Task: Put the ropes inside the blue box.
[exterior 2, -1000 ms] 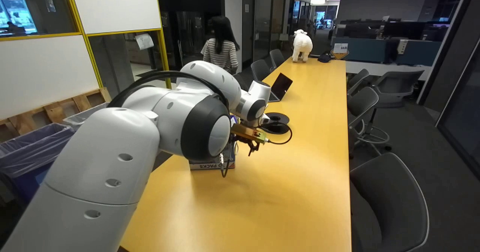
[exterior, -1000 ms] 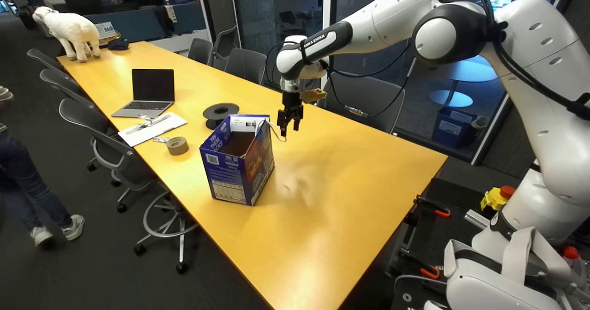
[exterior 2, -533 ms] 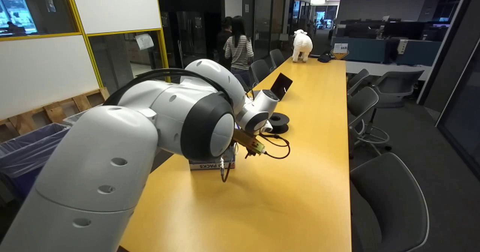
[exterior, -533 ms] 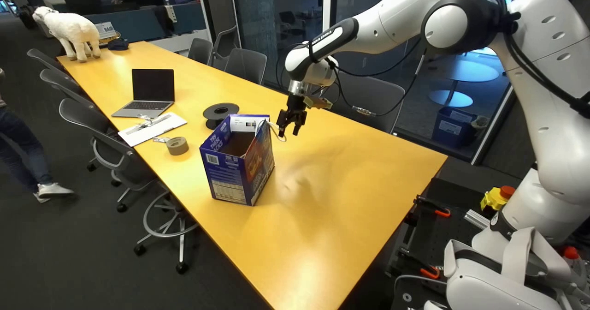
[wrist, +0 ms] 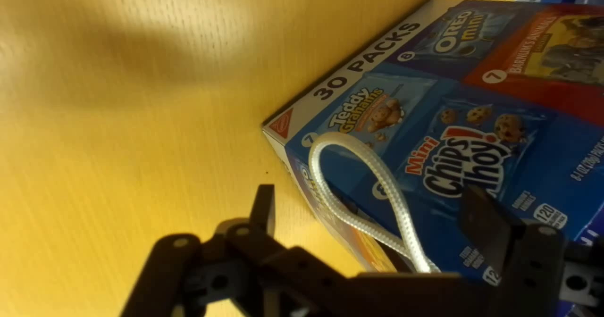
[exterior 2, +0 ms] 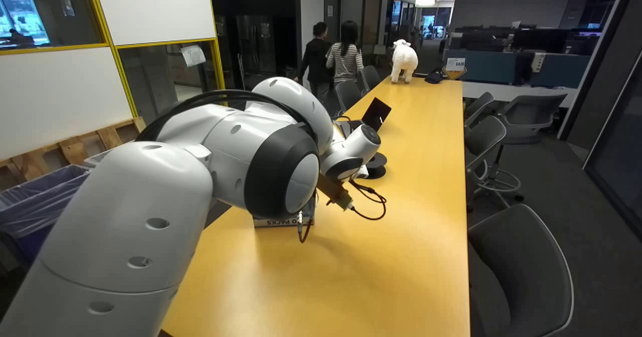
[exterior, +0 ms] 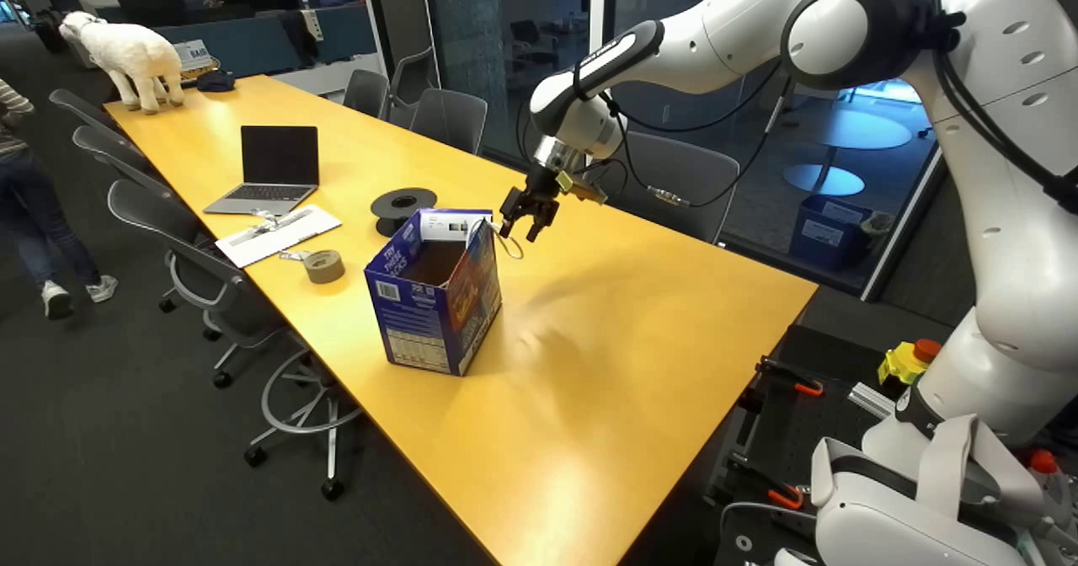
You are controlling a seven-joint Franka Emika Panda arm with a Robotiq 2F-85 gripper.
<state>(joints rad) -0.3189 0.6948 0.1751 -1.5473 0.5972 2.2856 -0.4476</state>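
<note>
In the wrist view the white rope (wrist: 400, 206) forms a loop, its bend to the upper left, its long axis slanting down right before the blue box (wrist: 443, 123); the gripper (wrist: 369, 199) has its fingers spread wide, the loop showing between them, clasping nothing. In an exterior view the loop hangs over the rim of the box, which stands upright, open-topped, nearer the bench's (exterior: 623, 381) left long edge. In an exterior view the arm (exterior 2: 235, 161) hides most of the box, and the fingers' spread cannot be told.
</note>
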